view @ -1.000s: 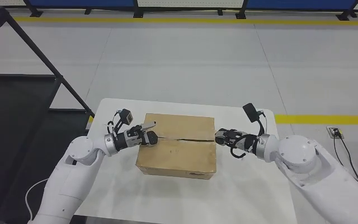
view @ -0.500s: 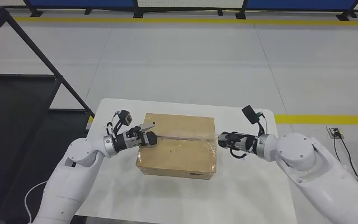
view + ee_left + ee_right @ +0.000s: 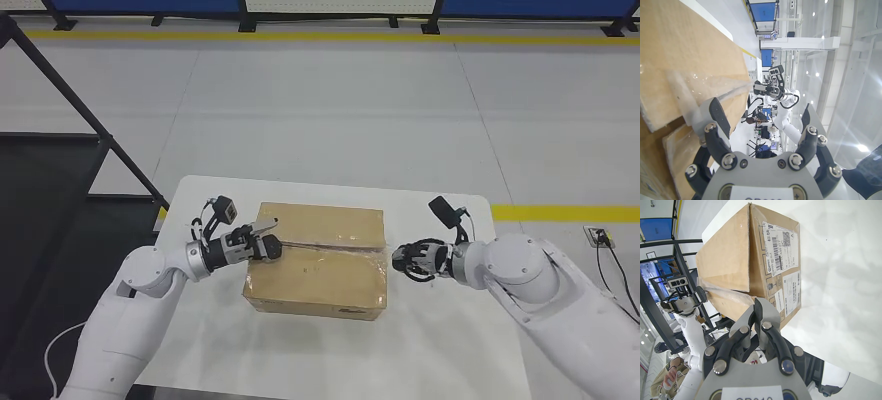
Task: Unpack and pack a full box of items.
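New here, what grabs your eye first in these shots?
A brown cardboard box sits in the middle of the white table, with wrinkled clear tape running along its top seam. The left gripper is open at one end of that seam, one finger against the flap. The right gripper is shut just off the opposite end, which carries white shipping labels.

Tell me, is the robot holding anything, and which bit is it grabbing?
The right gripper seems to pinch the clear tape by its loose end, at the end of the box. The left gripper is open, holding nothing.
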You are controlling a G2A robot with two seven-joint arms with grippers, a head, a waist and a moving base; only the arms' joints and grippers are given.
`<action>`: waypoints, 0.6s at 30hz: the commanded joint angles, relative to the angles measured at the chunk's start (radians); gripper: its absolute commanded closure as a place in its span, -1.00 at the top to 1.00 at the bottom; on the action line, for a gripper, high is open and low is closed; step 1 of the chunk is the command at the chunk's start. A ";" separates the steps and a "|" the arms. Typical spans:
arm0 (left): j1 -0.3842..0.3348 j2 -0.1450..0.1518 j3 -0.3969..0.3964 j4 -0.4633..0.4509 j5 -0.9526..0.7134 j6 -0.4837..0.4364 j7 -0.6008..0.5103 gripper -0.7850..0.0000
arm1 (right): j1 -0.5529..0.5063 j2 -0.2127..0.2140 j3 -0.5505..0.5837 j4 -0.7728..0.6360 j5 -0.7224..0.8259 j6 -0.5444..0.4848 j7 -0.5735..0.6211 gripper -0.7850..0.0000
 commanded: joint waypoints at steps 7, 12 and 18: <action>0.006 0.005 -0.014 -0.004 0.000 0.010 -0.023 1.00 | 0.022 -0.015 -0.012 0.020 -0.001 0.022 -0.002 -1.00; 0.022 0.013 -0.036 -0.034 0.002 0.014 -0.042 1.00 | 0.034 -0.025 -0.024 0.015 -0.002 0.061 -0.010 -1.00; 0.048 0.025 -0.074 -0.078 -0.004 0.027 -0.064 1.00 | 0.049 -0.035 -0.033 0.027 -0.003 0.081 -0.010 -1.00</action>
